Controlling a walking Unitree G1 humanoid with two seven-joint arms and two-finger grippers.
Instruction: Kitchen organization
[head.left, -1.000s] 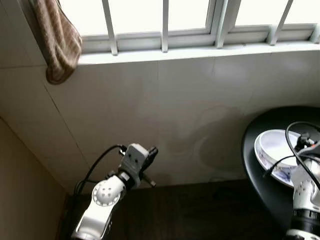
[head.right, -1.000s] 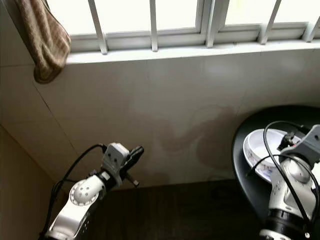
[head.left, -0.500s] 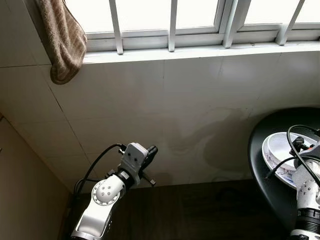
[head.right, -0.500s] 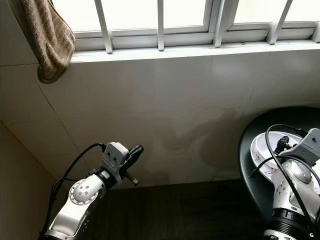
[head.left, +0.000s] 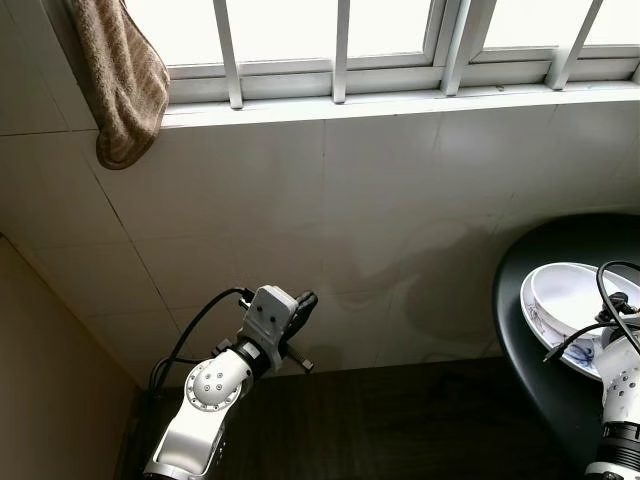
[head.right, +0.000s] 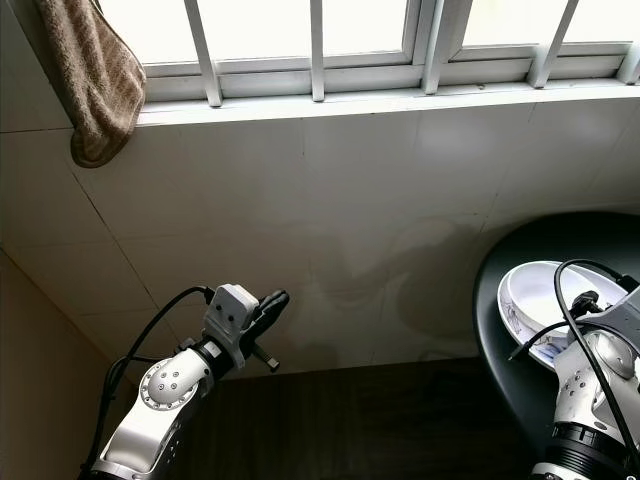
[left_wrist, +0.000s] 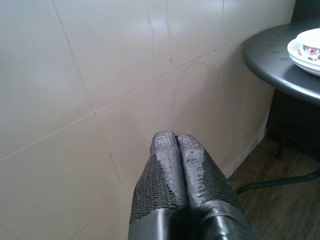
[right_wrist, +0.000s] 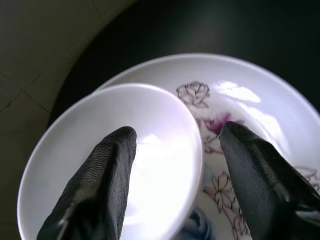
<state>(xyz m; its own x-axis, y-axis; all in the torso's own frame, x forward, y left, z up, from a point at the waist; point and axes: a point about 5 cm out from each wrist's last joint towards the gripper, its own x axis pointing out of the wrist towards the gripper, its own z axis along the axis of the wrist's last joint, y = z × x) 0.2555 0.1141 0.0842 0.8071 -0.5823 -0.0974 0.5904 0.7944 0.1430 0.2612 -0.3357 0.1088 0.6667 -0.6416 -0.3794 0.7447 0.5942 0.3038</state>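
Since a second ago the right arm has dropped lower toward the corner of the head views, so more of the white bowl (head.left: 578, 298) shows clear of its cables, and the whole scene has slid a little as the camera moved; the left arm looks unchanged; the right gripper (right_wrist: 180, 175) hangs just above the bowl with its two black fingers (right_wrist: 107, 175) spread wide, one over the bowl's inside and the other over the flowered plate (right_wrist: 260, 115) beneath, holding nothing; whether the fingers touch the dishes cannot be told; the bowl sits off-centre on the plate, toward the wall side, and both rest on the round black table (head.left: 530, 290) at the robot's right, close against the tiled wall (head.left: 330, 220); the left gripper (left_wrist: 176, 142) is raised before that wall, fingers pressed together on nothing; a brown towel (head.left: 120, 85) hangs from the barred window (head.left: 340, 50) above, at the left
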